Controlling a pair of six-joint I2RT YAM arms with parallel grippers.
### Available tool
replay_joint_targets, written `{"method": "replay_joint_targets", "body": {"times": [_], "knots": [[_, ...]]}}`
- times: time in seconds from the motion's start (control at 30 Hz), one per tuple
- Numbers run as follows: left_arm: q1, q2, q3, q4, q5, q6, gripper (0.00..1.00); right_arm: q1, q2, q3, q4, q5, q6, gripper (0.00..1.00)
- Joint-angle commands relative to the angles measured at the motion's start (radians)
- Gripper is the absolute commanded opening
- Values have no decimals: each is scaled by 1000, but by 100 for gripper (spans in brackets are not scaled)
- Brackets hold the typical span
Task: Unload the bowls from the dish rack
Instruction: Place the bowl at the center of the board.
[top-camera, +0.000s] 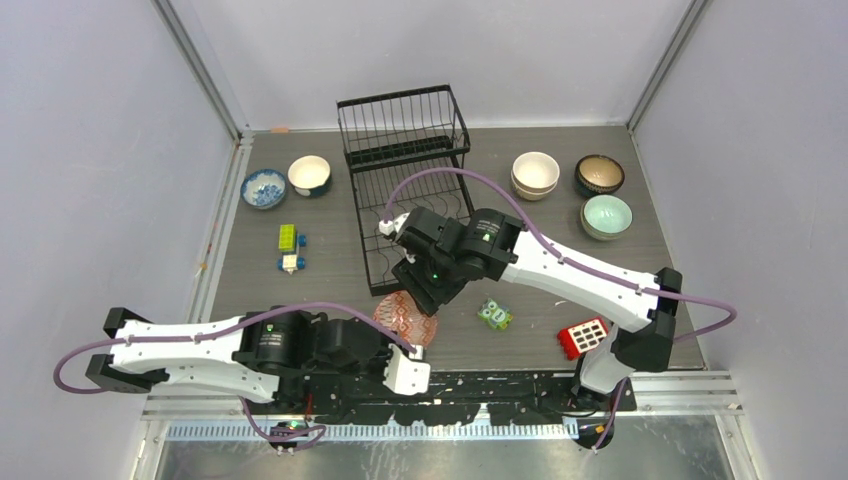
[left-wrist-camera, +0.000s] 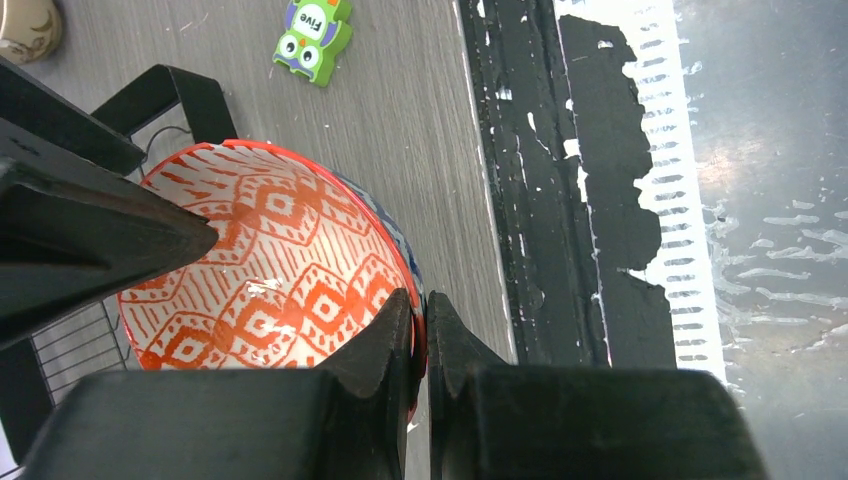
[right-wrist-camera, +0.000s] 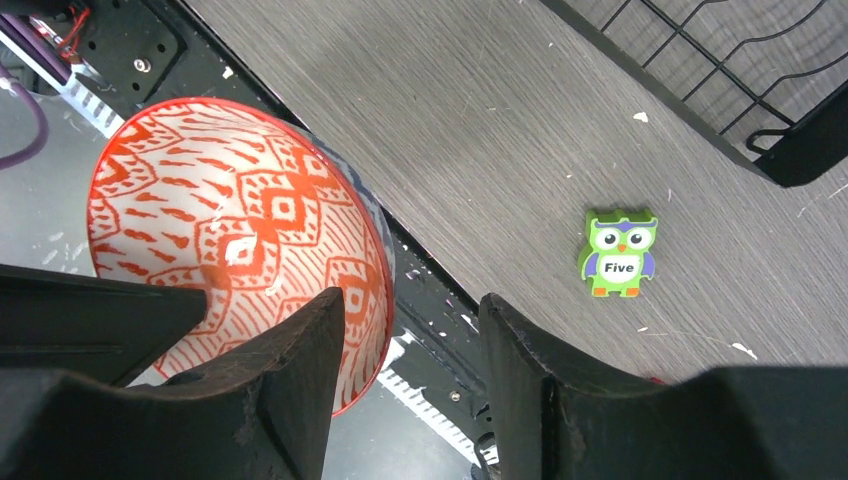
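Your left tool (left-wrist-camera: 420, 300) is clamped on the rim of the red bowl (left-wrist-camera: 270, 260), holding it tilted above the worktop (top-camera: 250, 270), just near of the rack (top-camera: 402, 128). Your right tool (right-wrist-camera: 412, 300) straddles that rim with jaws apart, one finger inside and one outside.

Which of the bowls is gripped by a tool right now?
The red-patterned bowl near the front edge: the left tool is shut on its rim. The other bowls stand untouched at the far left and right.
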Motion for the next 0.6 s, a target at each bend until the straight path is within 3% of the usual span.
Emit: {"method": "replay_joint_targets", "body": {"times": [0.0,0.57], "knots": [[-5,-11,16,26,-7,-2,0,5,4,-12,50,-28,6,55],[-5,3,22,24,-7,-30,0,5,-11,-120,170,-2,122,45]]}}
